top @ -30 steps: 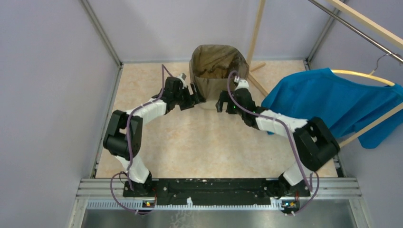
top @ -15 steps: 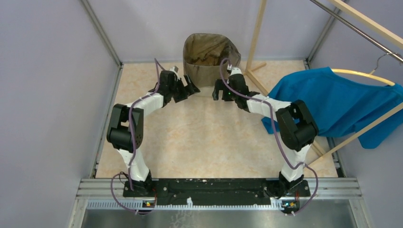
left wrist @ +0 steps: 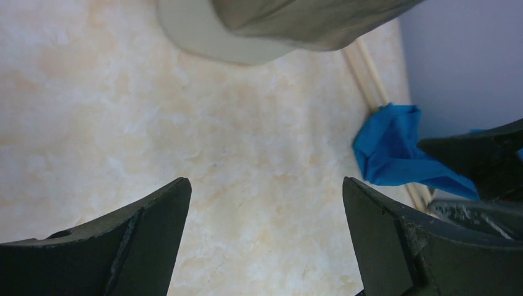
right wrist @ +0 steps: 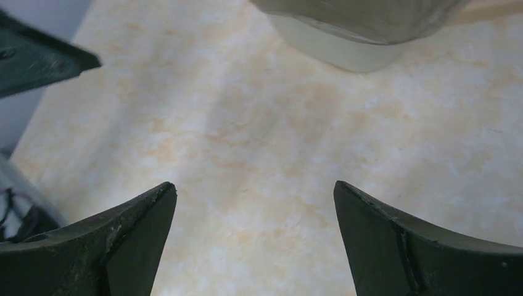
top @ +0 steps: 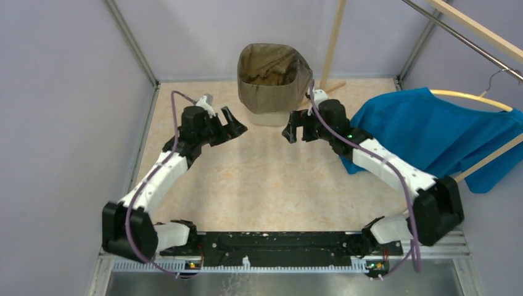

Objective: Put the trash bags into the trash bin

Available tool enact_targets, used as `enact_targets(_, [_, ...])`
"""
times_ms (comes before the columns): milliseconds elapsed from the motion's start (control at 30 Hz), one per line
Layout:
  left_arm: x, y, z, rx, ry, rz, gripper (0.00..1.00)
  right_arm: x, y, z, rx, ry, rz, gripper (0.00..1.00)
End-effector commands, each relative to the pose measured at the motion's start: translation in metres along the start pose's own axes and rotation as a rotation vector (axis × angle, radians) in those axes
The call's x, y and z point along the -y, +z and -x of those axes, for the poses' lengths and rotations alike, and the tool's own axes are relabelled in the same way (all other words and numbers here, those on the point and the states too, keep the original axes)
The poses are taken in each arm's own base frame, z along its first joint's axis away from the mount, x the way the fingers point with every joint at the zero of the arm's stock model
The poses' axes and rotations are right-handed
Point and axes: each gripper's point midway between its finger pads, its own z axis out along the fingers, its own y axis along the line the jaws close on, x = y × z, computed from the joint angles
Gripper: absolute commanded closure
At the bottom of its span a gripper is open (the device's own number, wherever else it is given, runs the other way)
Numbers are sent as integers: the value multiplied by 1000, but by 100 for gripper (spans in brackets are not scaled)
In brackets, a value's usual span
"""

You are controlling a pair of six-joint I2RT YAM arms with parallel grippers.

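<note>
As the trash bag [top: 272,94] merely drapes the trash bin [top: 272,118], a knock could dislodge it. Left hand [top: 236,121] and right hand [top: 292,129] gape empty nearby.

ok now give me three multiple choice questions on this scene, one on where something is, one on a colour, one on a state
1. Where is the trash bag?
A. Flat on the table between the arms
B. In the trash bin, its edge folded over the rim
C. Hung on the hanger

2. What colour is the garment at the right?
A. Red
B. Blue
C. Yellow

3. How are the left hand and the right hand?
A. Both shut on the bag
B. Left shut on the bag, right open
C. Both open, holding nothing

Answers:
1 B: the dark film lines the bin's inside and covers its upper sides, leaving only the cream base bare.
2 B: the cloth is plainly blue in the top view.
3 C: each wrist view shows its fingers wide apart with nothing between them.
</note>
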Motion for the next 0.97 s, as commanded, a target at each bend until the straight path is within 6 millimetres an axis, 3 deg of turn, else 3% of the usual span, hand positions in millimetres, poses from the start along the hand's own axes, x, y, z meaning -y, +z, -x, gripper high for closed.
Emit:
enact_targets(0, [50, -71, 38, 189, 118, -134, 2, -73, -94, 32, 85, -112, 234, 1])
enact_targets(100, [100, -129, 64, 315, 246, -283, 2, -104, -162, 68, 224, -127, 359, 1])
enact_targets(167, [128, -166, 74, 374, 329, -364, 1, -115, -208, 91, 338, -145, 397, 1])
enact_targets(267, [158, -211, 86, 460, 431, -437, 1, -117, -269, 117, 498, -163, 384, 1])
enact_targets(367, [174, -247, 94, 558, 504, -467, 1, -108, -311, 132, 625, -171, 328, 1])
enact_targets(500, [184, -279, 99, 657, 549, -489, 1, -92, -334, 139, 690, -146, 243, 1])
enact_targets(600, [188, -290, 100, 684, 563, -496, 1, -89, -341, 141, 709, -140, 225, 1])
enact_targets(767, [186, -289, 102, 688, 561, -477, 1, -80, -349, 144, 759, -114, 182, 1])
enact_targets(833, [185, -287, 102, 683, 562, -478, 1, -88, -344, 139, 737, -156, 227, 1])
enact_targets(933, [185, -285, 102, 678, 562, -479, 1, -85, -348, 142, 776, -114, 220, 1])
